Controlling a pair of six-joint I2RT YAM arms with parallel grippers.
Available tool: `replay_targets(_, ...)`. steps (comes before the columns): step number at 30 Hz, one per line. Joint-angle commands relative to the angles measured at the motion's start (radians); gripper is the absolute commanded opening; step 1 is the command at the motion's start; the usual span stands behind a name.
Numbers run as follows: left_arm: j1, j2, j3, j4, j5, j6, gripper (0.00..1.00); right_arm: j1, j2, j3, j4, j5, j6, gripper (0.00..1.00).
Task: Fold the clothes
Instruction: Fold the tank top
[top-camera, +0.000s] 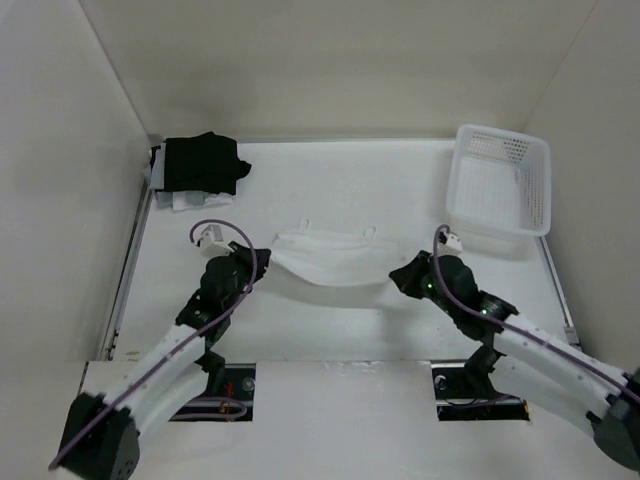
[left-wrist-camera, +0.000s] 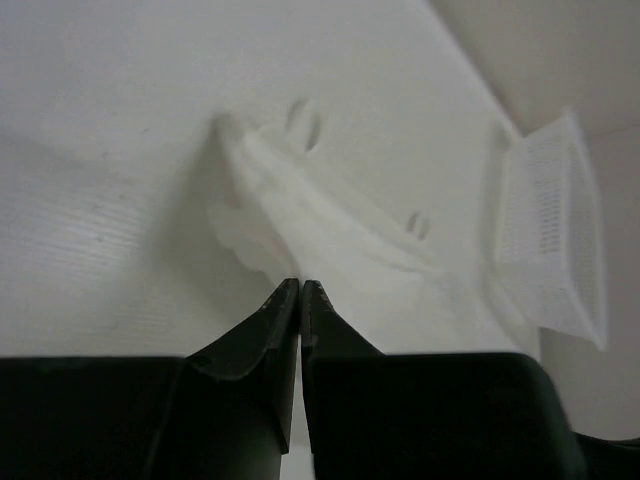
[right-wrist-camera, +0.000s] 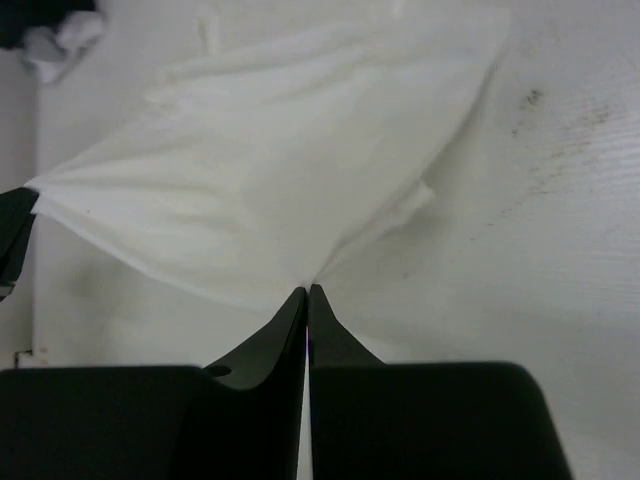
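The clothes (top-camera: 328, 258), a thin white garment with two small string loops at its far edge, hang stretched between my grippers over the middle of the table. My left gripper (top-camera: 262, 258) is shut on the garment's left near corner. My right gripper (top-camera: 397, 274) is shut on its right near corner. In the left wrist view the black jaws meet at the fabric's edge, and the clothes (left-wrist-camera: 330, 230) run away from my left gripper (left-wrist-camera: 300, 286) toward the basket. In the right wrist view the cloth (right-wrist-camera: 280, 170) fans out from the pinch at my right gripper (right-wrist-camera: 307, 290).
A white lattice basket (top-camera: 500, 182) stands at the far right, also showing as a basket (left-wrist-camera: 550, 230) in the left wrist view. Black folded garments (top-camera: 203, 163) sit on a white stack at the far left corner. White walls close in three sides.
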Motion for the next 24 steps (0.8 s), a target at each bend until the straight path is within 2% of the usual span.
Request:
replay_targets(1, -0.040, -0.246, 0.116, -0.234, -0.068, 0.056, 0.01, 0.074, -0.201, 0.114, -0.244, 0.112, -0.040, 0.03)
replay_targets(4, -0.085, -0.412, 0.226, -0.415, -0.139, 0.093, 0.01, 0.143, -0.327, 0.234, -0.435, 0.164, -0.043, 0.03)
replay_targets(7, -0.125, -0.490, 0.320, -0.519, -0.180, 0.110, 0.01, 0.219, -0.378, 0.356, -0.544, 0.196, -0.041, 0.03)
replay_targets(11, -0.168, -0.507, 0.369, -0.578, -0.194, 0.100, 0.01, 0.279, -0.355, 0.433, -0.592, 0.204, -0.034, 0.04)
replay_targets(14, -0.180, -0.460, 0.337, -0.573, -0.196, 0.090, 0.01, 0.274, -0.301, 0.398, -0.553, 0.167, -0.035, 0.05)
replay_targets(16, -0.162, -0.391, 0.311, -0.547, -0.188, 0.084, 0.02, 0.200, -0.241, 0.346, -0.485, 0.111, -0.052, 0.05)
replay_targets(19, -0.123, -0.265, 0.267, -0.457, -0.164, 0.096, 0.02, 0.016, -0.120, 0.244, -0.296, -0.068, -0.090, 0.04)
replay_targets(22, -0.048, -0.080, 0.236, -0.290, -0.107, 0.118, 0.02, -0.178, 0.042, 0.188, -0.101, -0.208, -0.110, 0.04)
replay_targets(24, 0.018, 0.066, 0.237, -0.155, -0.059, 0.129, 0.02, -0.254, 0.147, 0.196, -0.011, -0.251, -0.112, 0.03)
